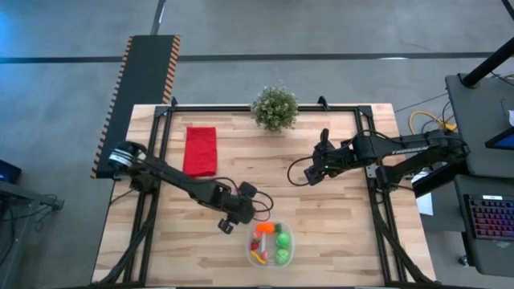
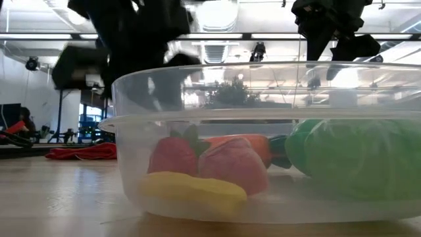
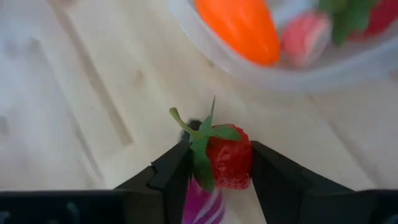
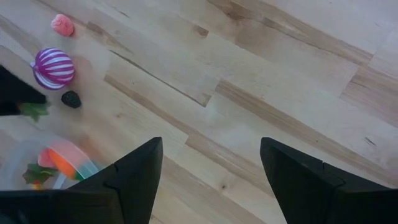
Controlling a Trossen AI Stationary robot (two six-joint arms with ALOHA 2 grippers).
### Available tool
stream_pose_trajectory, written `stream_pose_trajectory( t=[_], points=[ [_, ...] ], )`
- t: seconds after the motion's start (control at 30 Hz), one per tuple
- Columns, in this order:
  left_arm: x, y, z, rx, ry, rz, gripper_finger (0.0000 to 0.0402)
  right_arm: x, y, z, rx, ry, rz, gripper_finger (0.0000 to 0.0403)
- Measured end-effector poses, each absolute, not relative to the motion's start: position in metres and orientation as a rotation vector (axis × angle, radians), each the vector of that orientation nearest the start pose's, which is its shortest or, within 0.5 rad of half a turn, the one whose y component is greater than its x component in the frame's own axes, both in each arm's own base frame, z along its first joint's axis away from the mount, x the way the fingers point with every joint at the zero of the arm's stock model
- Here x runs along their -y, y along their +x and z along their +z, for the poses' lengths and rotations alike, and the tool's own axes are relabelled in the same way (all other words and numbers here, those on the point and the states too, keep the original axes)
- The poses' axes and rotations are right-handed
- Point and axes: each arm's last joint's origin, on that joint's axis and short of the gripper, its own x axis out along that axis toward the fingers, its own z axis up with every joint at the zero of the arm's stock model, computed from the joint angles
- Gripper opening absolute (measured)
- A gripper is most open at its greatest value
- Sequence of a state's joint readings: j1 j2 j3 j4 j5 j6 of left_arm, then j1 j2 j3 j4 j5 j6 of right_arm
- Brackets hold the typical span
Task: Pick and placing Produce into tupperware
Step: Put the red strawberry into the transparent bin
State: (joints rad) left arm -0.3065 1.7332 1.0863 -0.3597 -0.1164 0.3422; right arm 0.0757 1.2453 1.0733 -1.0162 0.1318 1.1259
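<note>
The left gripper (image 3: 214, 171) pinches a toy strawberry (image 3: 229, 158) between its two dark fingers, just short of the clear tupperware (image 1: 250, 249), which stands near the front edge of the table (image 1: 337, 241). The berry's green leaf cap (image 3: 200, 140) lies against one finger and its curled stem points out past the fingertips toward the tub's rim, so its long axis runs roughly across the fingers. A purple-and-white striped ball (image 4: 53, 68) lies just behind the berry, beside the tupperware; a small pink piece (image 4: 62, 25) and a small dark bumpy piece (image 4: 71, 99) rest on the bare wood close by.

Already inside the tupperware are an orange carrot (image 2: 247, 145) lying on its side, two red berries, a yellow piece (image 2: 191, 189) and green balls (image 1: 283, 240).

The strawberry looks light and rigid, a textured plastic shell unlikely to slip; the hold from leaf cap to tip seems a sound one, though the thin leaves would probably bend under pressure.

The right gripper (image 4: 211, 180) waits well away from the tupperware, beyond the table's middle toward a potted plant (image 1: 275, 107), its jaws spread and empty over bare boards. A red folded cloth (image 1: 201, 150) lies farther off, on the left arm's side.
</note>
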Motion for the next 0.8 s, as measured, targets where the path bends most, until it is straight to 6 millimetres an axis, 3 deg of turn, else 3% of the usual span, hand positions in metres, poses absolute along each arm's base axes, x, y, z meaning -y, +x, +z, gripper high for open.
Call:
stream_pose_trajectory(
  t=[0.13, 0.33, 0.4, 0.5, 0.8],
  points=[
    [0.099, 0.324, 0.210, -0.875, 0.464, -0.291, 0.0132, -0.013, 0.223, 0.281, -1.006, 0.866, -0.696, 0.0263],
    [0.099, 0.325, 0.266, -0.668, 0.355, -0.234, 0.0129, -0.013, 0.223, 0.282, -1.003, 0.873, -0.698, 0.0263],
    [0.102, 0.327, 0.275, -0.635, 0.319, -0.232, 0.0129, -0.013, 0.224, 0.282, -0.999, 0.880, -0.701, 0.0263],
    [0.109, 0.337, 0.277, -0.593, 0.227, -0.270, 0.0129, -0.013, 0.224, 0.282, -0.993, 0.888, -0.702, 0.0263],
    [0.148, 0.362, 0.247, -0.665, 0.184, -0.401, 0.0128, -0.014, 0.225, 0.282, -0.979, 0.914, -0.698, 0.0263]
  ],
)
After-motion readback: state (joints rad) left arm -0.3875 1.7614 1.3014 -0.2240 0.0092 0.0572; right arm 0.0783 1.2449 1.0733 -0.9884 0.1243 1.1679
